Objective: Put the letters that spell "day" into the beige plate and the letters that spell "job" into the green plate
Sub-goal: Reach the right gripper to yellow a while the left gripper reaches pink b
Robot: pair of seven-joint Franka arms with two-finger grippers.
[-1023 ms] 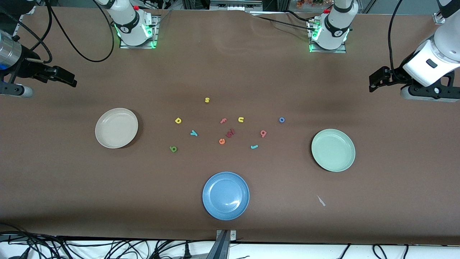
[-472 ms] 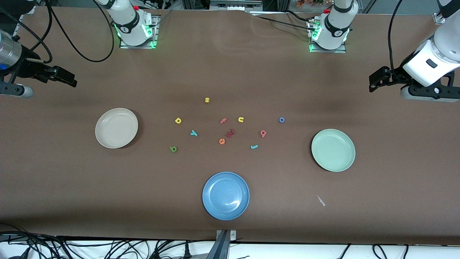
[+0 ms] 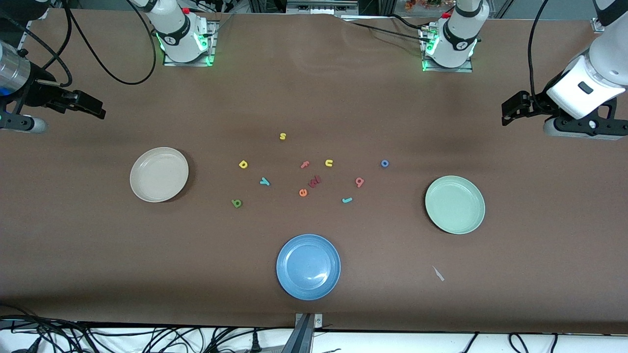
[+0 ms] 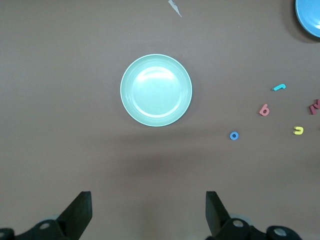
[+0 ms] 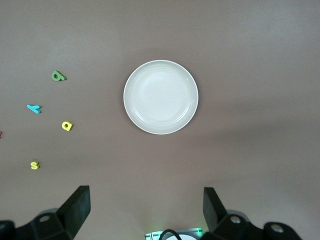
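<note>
White arms on green-lit bases (image 3: 186,49), black cables, black fingers (image 4: 80,215)

Brown table (image 3: 314,88) carries three plates (image 3: 308,266) (plus scattered letters (image 3: 303,192)).

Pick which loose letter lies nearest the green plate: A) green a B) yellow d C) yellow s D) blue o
D: the blue o sits closest to the green plate, toward the left arm's end of the table, while the yellow s, green a and yellow d lie toward the beige plate.
</note>
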